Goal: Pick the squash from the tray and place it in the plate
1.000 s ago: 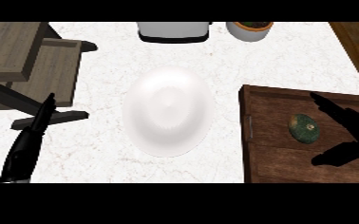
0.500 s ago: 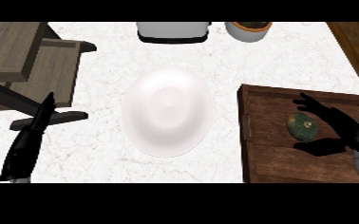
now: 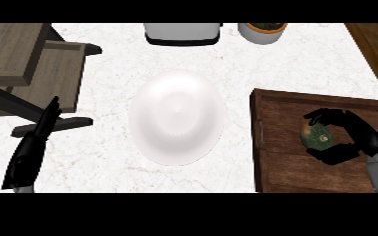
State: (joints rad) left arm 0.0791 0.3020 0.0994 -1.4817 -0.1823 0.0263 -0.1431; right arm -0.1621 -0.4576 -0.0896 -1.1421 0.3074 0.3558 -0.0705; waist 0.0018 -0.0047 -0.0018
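Observation:
A small dark green squash (image 3: 317, 135) lies on the brown wooden tray (image 3: 284, 145) at the right. My right hand (image 3: 356, 136) is over the tray, its fingers and thumb curled round the squash from the right side. The white plate (image 3: 177, 115) sits on the marble counter in the middle, left of the tray. My left hand (image 3: 31, 151) rests at the lower left with straight fingers pointing up, holding nothing.
A white toaster-like appliance (image 3: 184, 33) and a potted plant (image 3: 262, 31) stand along the back edge. A grey wooden tiered shelf stands on the counter's left side. The tray's left rim lies close to the plate.
My right hand has moved left and down over the tray and its fingers have curled round the squash. The left hand, plate and tray have stayed put.

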